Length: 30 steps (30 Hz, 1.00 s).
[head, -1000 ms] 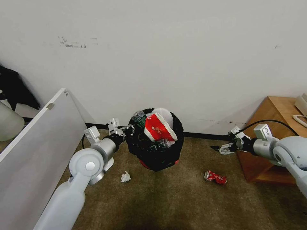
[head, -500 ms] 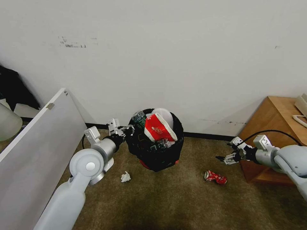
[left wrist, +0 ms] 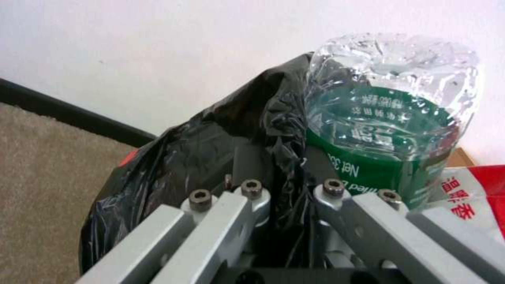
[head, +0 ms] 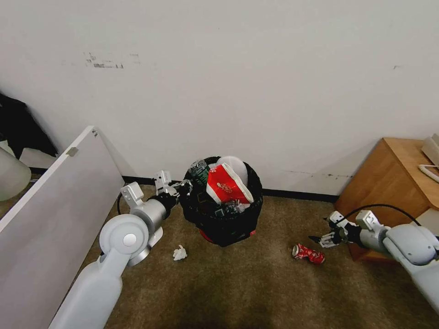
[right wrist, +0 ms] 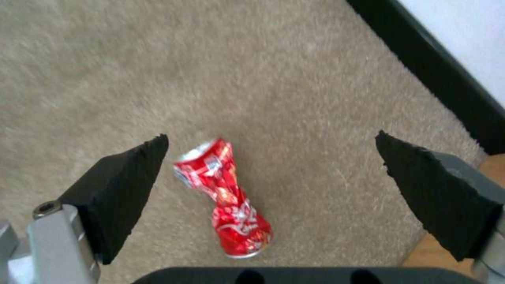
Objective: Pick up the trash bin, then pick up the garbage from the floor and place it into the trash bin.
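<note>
One trash bin (head: 222,224) sitting by wall, stuffed: carton (head: 226,185), bottle (head: 199,169). My left gripper (head: 183,187) clamping its bag rim. Am seeing crushed can (head: 308,253) lying on carpet (head: 256,288) below my right gripper (head: 320,239), jaws spread wide. Paper wad (head: 179,253) lying nearby.

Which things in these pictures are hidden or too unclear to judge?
- Trash bin, head view: black bag covers its red wall, so the bottom's contact with the floor is unclear.
- Left tool, left wrist view: its fingertips are buried in the bag at the rim.
- Bin's deeper contents: the carton and bottle cover them.
- White paper wad: too small to read.
</note>
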Available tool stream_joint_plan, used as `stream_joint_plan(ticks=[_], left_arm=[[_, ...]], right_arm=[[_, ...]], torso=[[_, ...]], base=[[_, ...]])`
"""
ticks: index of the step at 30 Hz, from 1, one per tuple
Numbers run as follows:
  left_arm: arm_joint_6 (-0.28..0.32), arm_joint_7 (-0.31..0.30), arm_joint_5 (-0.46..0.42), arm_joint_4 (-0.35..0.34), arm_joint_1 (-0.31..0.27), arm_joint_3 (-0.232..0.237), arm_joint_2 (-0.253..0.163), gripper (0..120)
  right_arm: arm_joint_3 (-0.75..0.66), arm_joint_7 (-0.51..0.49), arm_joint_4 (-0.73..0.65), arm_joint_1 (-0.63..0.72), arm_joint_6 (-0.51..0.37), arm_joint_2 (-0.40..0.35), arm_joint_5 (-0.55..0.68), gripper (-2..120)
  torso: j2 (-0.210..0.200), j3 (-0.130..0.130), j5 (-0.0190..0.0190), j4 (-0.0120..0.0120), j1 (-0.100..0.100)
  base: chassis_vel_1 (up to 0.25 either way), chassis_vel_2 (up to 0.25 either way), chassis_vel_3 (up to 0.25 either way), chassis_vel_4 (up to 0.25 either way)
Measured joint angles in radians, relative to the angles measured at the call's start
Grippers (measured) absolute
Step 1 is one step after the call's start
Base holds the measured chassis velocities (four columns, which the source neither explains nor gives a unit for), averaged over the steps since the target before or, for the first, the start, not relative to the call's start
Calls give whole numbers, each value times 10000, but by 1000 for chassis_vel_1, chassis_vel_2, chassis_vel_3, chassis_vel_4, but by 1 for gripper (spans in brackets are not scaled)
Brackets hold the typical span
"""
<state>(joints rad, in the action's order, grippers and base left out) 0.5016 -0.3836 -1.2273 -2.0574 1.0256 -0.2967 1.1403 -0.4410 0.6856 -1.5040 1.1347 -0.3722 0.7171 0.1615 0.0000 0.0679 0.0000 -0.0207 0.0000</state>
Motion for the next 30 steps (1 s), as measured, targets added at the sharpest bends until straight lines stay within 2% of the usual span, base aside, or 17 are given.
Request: stream_joint_plan(ticks=[1, 4, 12, 30], left_arm=[[0, 0, 0, 0, 0, 0, 0, 4], [-3, -18, 19, -18, 6, 15, 20, 4], [-4, -31, 51, -21, 28, 68, 40, 4], [-4, -32, 24, 169, -185, 225, 29, 4]], right_arm=[[0, 0, 0, 0, 0, 0, 0, 100], [75, 244, 694, -137, 916, 262, -347, 100], [82, 597, 1410, -274, 1846, 489, -713, 100], [151, 635, 1991, -528, 2052, 914, -1592, 100]], torso=[[0, 0, 0, 0, 0], [0, 0, 0, 1, 0], [0, 0, 0, 0, 0], [0, 0, 0, 1, 0]], base=[[0, 0, 0, 0], [0, 0, 0, 0], [0, 0, 0, 0], [0, 0, 0, 0]])
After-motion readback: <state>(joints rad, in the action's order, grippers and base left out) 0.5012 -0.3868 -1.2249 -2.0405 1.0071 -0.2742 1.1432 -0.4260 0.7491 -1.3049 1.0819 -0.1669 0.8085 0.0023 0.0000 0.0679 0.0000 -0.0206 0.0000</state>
